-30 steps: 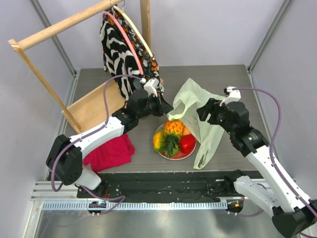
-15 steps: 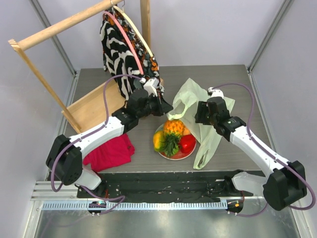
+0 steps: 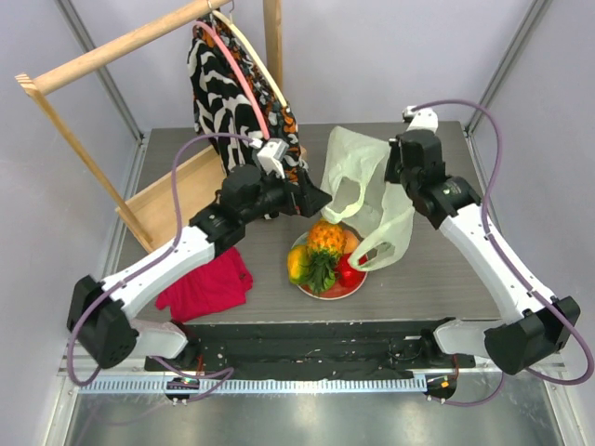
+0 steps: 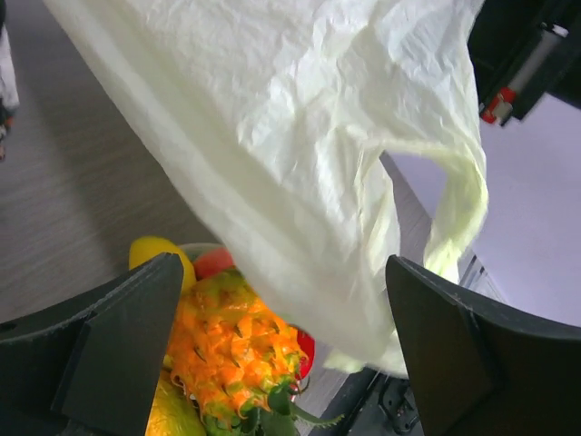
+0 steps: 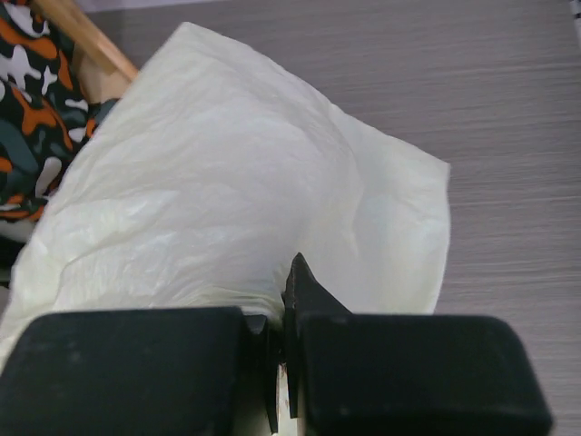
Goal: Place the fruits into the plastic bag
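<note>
right gripper (image 5: 277, 359) pinches the plastic bag (image 3: 358, 177), hanging right of centre; left gripper (image 4: 281, 272) gapes wide over the pineapple (image 4: 227, 350).

Glossy red toy pepper (image 3: 348, 272) is partly covered by the thin pale yellow-green plastic bag (image 3: 353, 167). Orange pineapple with green crown (image 4: 231, 350) is cut off at the left wrist view's bottom edge.

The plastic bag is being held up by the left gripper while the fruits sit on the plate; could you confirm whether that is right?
Not quite: the right gripper is the one shut on the plastic bag and holding it up, as the right wrist view shows. The left gripper is open and grips nothing. The rest is right: the fruits sit on the plate.
</note>
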You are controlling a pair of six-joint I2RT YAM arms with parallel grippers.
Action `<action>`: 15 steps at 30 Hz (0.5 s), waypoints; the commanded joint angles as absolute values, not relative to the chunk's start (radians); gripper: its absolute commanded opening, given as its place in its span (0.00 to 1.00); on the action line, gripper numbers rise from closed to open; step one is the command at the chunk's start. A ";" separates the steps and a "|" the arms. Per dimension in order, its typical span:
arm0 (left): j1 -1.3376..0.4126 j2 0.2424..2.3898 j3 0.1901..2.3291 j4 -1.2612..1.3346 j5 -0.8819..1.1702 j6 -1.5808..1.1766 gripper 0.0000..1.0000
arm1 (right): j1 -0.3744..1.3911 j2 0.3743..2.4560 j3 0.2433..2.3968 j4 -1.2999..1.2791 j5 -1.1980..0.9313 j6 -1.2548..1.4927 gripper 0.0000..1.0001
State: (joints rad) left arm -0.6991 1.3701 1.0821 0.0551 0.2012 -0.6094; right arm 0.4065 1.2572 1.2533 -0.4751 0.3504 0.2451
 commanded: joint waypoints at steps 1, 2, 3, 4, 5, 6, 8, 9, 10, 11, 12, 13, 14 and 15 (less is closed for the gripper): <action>-0.698 1.212 1.057 0.129 0.149 -0.532 1.00 | 0.371 1.310 1.431 -0.600 0.443 0.198 0.01; -0.698 1.160 1.028 0.136 0.114 -0.526 1.00 | 0.367 1.319 1.474 -0.636 0.443 0.196 0.01; -0.698 1.135 1.013 0.152 0.094 -0.520 1.00 | 0.362 1.336 1.492 -0.650 0.440 0.193 0.01; -0.698 1.111 0.997 0.161 0.077 -0.508 1.00 | 0.359 1.342 1.508 -0.666 0.437 0.195 0.01; -0.698 1.059 0.979 0.167 0.060 -0.500 1.00 | 0.354 1.348 1.540 -0.689 0.431 0.199 0.01; -0.698 1.037 0.945 0.184 0.049 -0.494 1.00 | 0.354 1.351 1.555 -0.698 0.416 0.205 0.01; -0.698 0.991 0.904 0.208 0.064 -0.482 1.00 | 0.348 1.365 1.603 -0.724 0.402 0.216 0.01; -0.698 0.962 0.859 0.250 0.113 -0.483 1.00 | 0.347 1.368 1.620 -0.732 0.385 0.230 0.01; -0.698 0.954 0.839 0.274 0.151 -0.488 1.00 | 0.347 1.374 1.634 -0.738 0.374 0.236 0.01; -0.701 0.948 0.821 0.302 0.179 -0.511 1.00 | 0.345 1.376 1.661 -0.748 0.364 0.244 0.01; -0.704 0.951 0.789 0.346 0.210 -0.521 1.00 | 0.347 1.377 1.675 -0.753 0.353 0.250 0.01; -0.722 0.957 0.781 0.359 0.212 -0.529 1.00 | 0.345 1.378 1.686 -0.755 0.325 0.267 0.01; -0.739 0.968 0.778 0.373 0.206 -0.526 1.00 | 0.345 1.376 1.703 -0.759 0.313 0.276 0.01; -0.756 0.988 0.776 0.376 0.177 -0.519 1.00 | 0.345 1.376 1.710 -0.759 0.298 0.282 0.01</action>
State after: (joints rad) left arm -0.7109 0.9455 0.8001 0.2554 0.1577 -0.5201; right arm 0.3492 1.3926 1.6253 -0.7429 0.3599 0.2401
